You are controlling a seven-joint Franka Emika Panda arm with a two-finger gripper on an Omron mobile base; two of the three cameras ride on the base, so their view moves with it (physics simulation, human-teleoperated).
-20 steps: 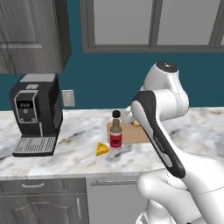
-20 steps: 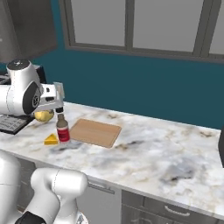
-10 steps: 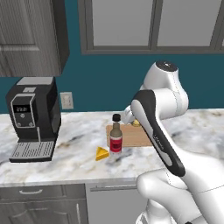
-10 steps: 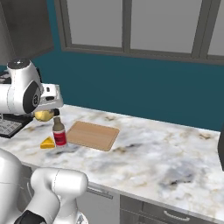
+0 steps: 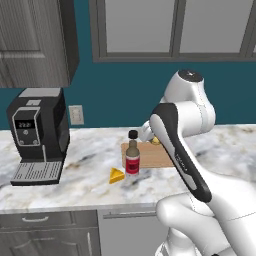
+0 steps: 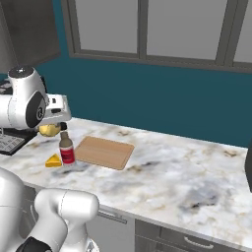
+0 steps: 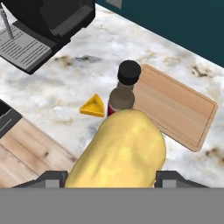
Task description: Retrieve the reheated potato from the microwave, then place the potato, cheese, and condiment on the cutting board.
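My gripper (image 7: 111, 179) is shut on the pale-yellow potato (image 7: 120, 148), which hangs above the counter beside the condiment bottle (image 7: 124, 87). The right base view shows the potato (image 6: 49, 130) under the hand, just left of the brown bottle (image 6: 66, 150). A bit of potato (image 5: 156, 141) peeks out behind my arm. The cheese wedge (image 6: 53, 160) lies on the counter left of the bottle. Right of the bottle lies the bare cutting board (image 6: 104, 151), also seen as the cutting board (image 7: 175, 107). The microwave is out of view.
A black coffee machine (image 5: 37, 135) stands on the marble counter at the left, its drip tray (image 7: 24, 46) near the cheese (image 7: 93, 106). Wall cabinets hang above. A dark sliver (image 6: 249, 160) shows at the counter's far right edge.
The whole picture has shifted a little, so the base has moved. The potato stays in the gripper, over the same spot by the bottle.
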